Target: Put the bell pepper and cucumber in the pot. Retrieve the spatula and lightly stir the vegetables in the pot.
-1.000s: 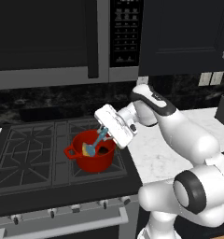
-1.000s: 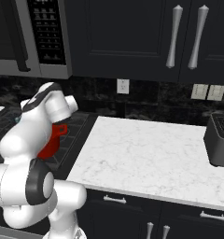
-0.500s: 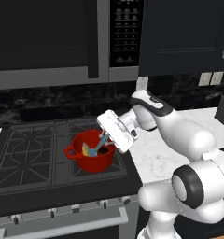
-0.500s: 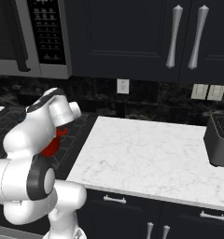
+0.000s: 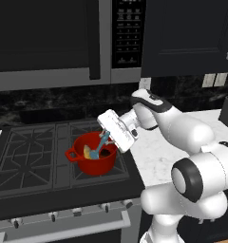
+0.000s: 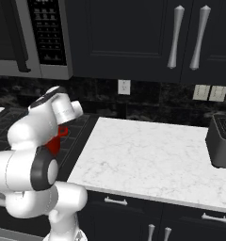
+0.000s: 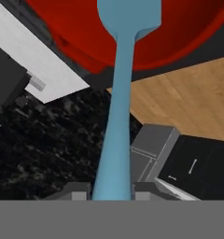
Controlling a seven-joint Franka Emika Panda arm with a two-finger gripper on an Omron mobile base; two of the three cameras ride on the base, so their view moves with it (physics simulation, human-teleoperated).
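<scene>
Pot point(image 5: 96, 160) on stove, bell pepper point(image 5: 89, 153) inside, tool point(image 7: 112, 192) clamped on spatula point(image 7: 119, 100) dipping in

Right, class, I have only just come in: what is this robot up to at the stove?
The white arm leans over the stove with its gripper shut on the handle of the light-blue spatula. The blade end reaches down into the red pot, which sits on the burner grate. A pale-yellow bell pepper lies inside the pot. It looks like the stirring step.
</scene>
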